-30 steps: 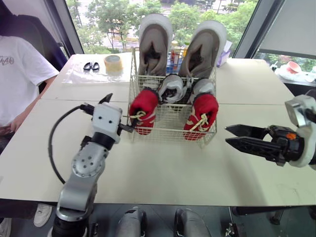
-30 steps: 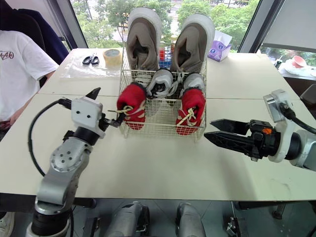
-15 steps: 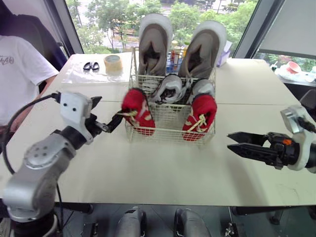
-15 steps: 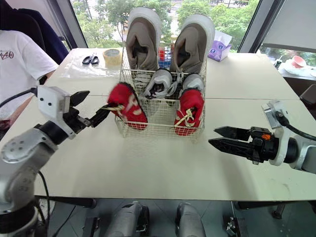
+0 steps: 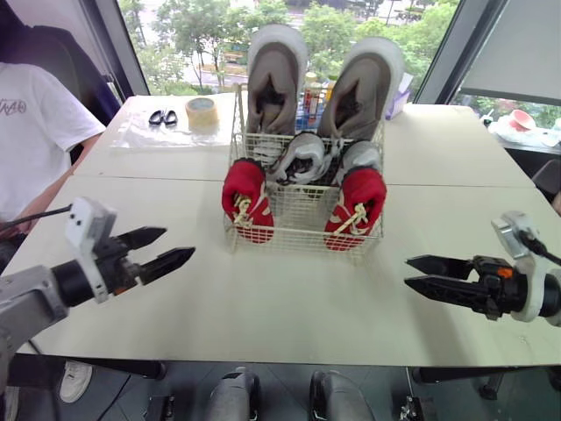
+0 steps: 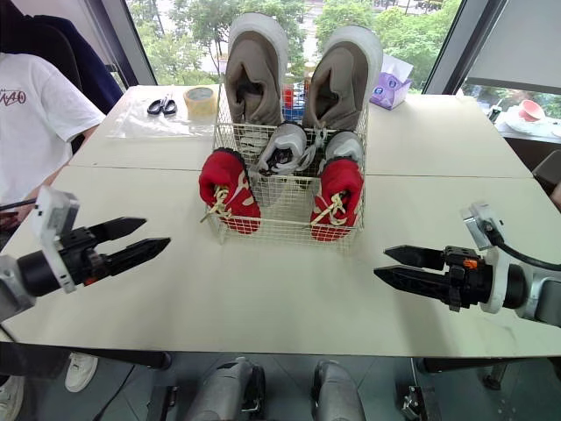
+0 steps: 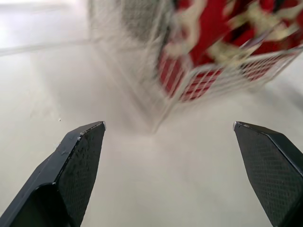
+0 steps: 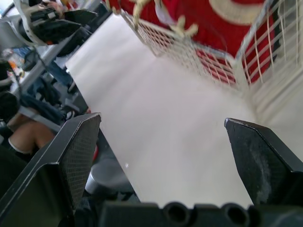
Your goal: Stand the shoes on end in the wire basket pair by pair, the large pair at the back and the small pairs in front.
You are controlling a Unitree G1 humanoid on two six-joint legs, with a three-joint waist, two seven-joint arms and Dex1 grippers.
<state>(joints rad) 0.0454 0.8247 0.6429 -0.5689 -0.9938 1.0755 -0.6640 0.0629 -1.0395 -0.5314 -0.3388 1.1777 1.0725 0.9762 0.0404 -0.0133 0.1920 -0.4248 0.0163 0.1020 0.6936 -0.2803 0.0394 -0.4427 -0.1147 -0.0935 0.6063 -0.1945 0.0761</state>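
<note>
The wire basket [image 5: 302,219] is set mid-table, with the large brown pair [image 5: 273,83] stood on end at its far side and the grey pair [image 5: 302,156] and red pair [image 5: 248,197] nearer. The left gripper [image 5: 179,242] and right gripper [image 5: 407,271] are held near left and near right, well apart from it, jaws spread and empty.
</note>
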